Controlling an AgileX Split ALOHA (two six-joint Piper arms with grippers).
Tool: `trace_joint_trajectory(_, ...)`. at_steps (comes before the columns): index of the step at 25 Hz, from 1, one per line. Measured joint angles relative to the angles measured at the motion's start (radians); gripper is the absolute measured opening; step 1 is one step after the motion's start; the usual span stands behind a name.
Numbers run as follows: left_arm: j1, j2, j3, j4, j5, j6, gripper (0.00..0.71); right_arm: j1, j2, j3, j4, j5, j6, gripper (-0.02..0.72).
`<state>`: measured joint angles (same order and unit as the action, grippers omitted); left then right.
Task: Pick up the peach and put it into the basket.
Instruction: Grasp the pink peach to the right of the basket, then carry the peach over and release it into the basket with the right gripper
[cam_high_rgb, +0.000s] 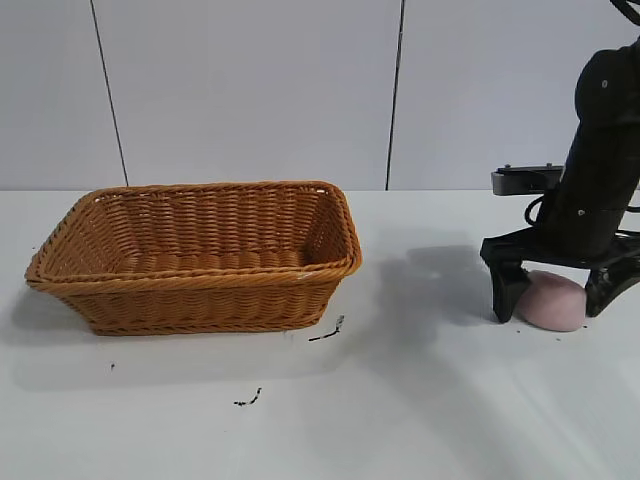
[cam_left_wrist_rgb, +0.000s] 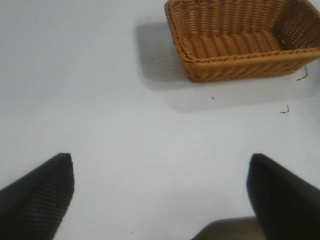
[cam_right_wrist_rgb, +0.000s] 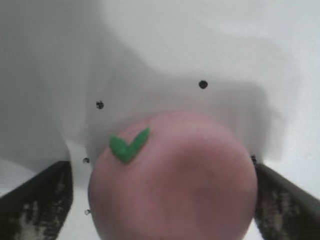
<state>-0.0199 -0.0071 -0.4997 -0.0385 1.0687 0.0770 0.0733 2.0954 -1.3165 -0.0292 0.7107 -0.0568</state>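
Note:
The pale pink peach (cam_high_rgb: 552, 300) with a small green leaf sits on the white table at the right. My right gripper (cam_high_rgb: 550, 308) is lowered over it, open, with one finger on each side and the tips near the table. In the right wrist view the peach (cam_right_wrist_rgb: 175, 175) fills the space between the fingers of the gripper (cam_right_wrist_rgb: 162, 200); the leaf faces up. The orange-brown wicker basket (cam_high_rgb: 200, 268) stands at the left, empty. My left gripper (cam_left_wrist_rgb: 160, 185) is open and empty over bare table, away from the basket (cam_left_wrist_rgb: 240, 55); it is out of the exterior view.
Small black scraps lie on the table in front of the basket (cam_high_rgb: 328, 332) and nearer the front edge (cam_high_rgb: 248, 399). A white panelled wall (cam_high_rgb: 250, 90) closes the back. A stretch of bare table separates peach and basket.

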Motion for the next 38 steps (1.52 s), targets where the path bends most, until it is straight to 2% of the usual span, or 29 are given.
trace_joint_trajectory(6,0.000,0.000,0.000,0.000,0.000,0.000,0.692,0.001,-0.095,-0.001,0.008,0.020,0.000,0.040)
trace_joint_trajectory(13,0.000,0.000,0.000,0.000,0.000,0.000,0.692,0.004,-0.174,-0.148,0.060,0.163,-0.003,0.037)
trace_joint_trajectory(16,0.000,0.000,0.000,0.000,0.000,0.000,0.692,0.031,-0.175,-0.231,0.071,0.195,-0.011,0.037)
trace_joint_trajectory(23,0.000,0.000,0.000,0.000,0.000,0.000,0.692,0.194,-0.079,-0.505,0.077,0.266,-0.018,0.037)
trace_joint_trajectory(28,0.000,0.000,0.000,0.000,0.000,0.000,0.692,0.356,0.028,-0.692,0.086,0.298,-0.018,0.037)
trace_joint_trajectory(33,0.000,0.000,0.000,0.000,0.000,0.000,0.692,0.498,0.115,-0.760,0.096,0.281,-0.018,0.037)
trace_joint_trajectory(38,0.000,0.000,0.000,0.000,0.000,0.000,0.692,0.544,0.223,-0.763,0.098,0.224,-0.018,0.037)
